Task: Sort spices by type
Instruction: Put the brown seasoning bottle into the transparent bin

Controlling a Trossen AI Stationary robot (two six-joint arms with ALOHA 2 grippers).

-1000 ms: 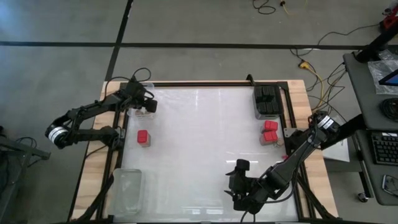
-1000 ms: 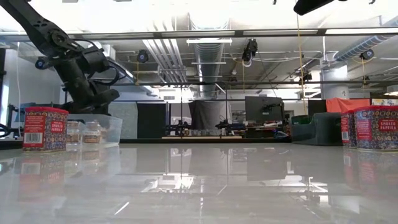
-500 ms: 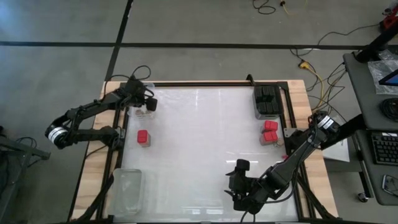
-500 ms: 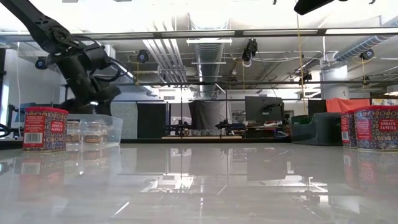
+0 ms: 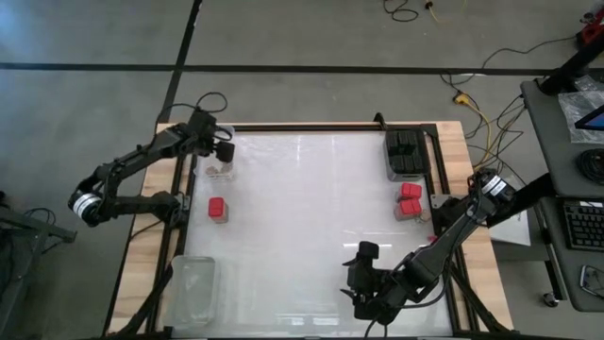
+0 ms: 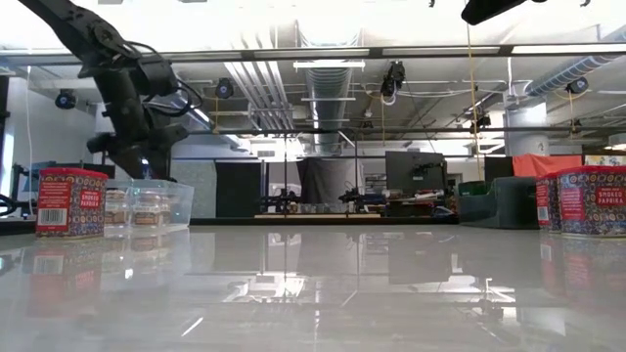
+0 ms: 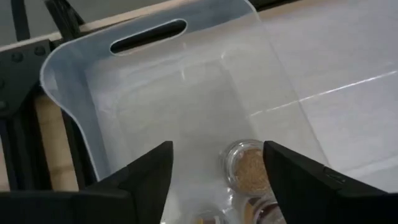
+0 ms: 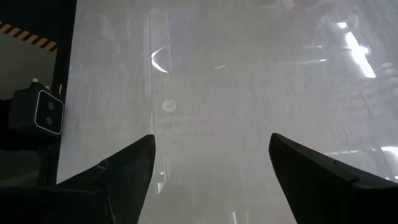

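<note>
My left gripper point(image 5: 223, 149) point(image 7: 216, 155) is open and hovers above the far-left clear tray point(image 5: 213, 133) point(image 7: 74, 56), touching nothing. Round tan-topped jars point(image 5: 220, 171) point(image 7: 247, 165) stand on that tray's floor, below and ahead of the fingers. One red square-topped tin point(image 5: 218, 209) point(image 6: 70, 202) stands alone on the table's left side. More red tins point(image 5: 410, 200) point(image 6: 587, 200) stand at the right edge. Black boxy containers point(image 5: 406, 153) sit in a tray at the far right. My right gripper point(image 5: 362, 260) point(image 8: 211, 140) waits open over the table's near part.
Another clear tray point(image 5: 193, 288) lies at the near-left corner. The white tabletop point(image 5: 311, 217) between the left and right groups is bare and glossy. The wooden frame and black rails point(image 5: 444, 161) border the table. In the low view the jars point(image 6: 132, 207) show through the tray wall.
My left gripper has risen out of the far-left tray and drawn back toward the table's far-left corner, away from the jars. The jars stay standing in the tray.
</note>
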